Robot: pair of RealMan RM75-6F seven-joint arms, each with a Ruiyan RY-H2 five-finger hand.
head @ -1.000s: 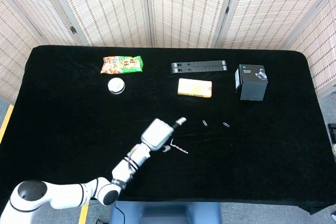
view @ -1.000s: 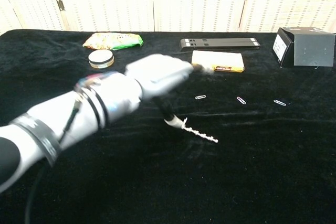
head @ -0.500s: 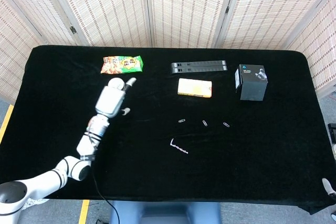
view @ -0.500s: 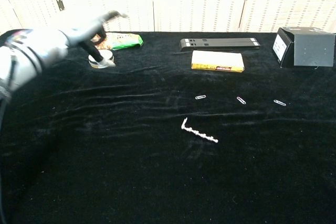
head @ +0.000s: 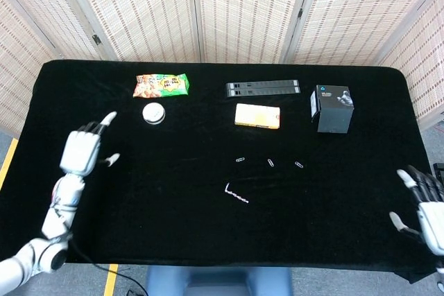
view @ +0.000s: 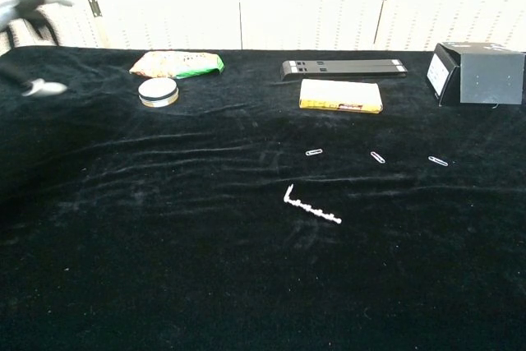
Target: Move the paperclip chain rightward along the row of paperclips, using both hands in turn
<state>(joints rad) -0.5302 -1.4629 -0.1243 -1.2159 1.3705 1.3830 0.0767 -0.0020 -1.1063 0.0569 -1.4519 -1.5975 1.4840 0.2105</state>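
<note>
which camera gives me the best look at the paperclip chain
The chest view: the paperclip chain appears larger there, and its hooked left end and beaded run show clearly. The head view shows the same paperclip chain only as a small pale squiggle below the row of paperclips.

Paperclip chain [head: 236,194] lies loose on the black surface [head: 173,192], just below the row of paperclips [head: 270,162]. Left hand [head: 82,152] hovers far left, fingers [head: 107,120] spread, holding nothing. Right hand [head: 428,207] sits at the far right edge, fingers apart.
</note>
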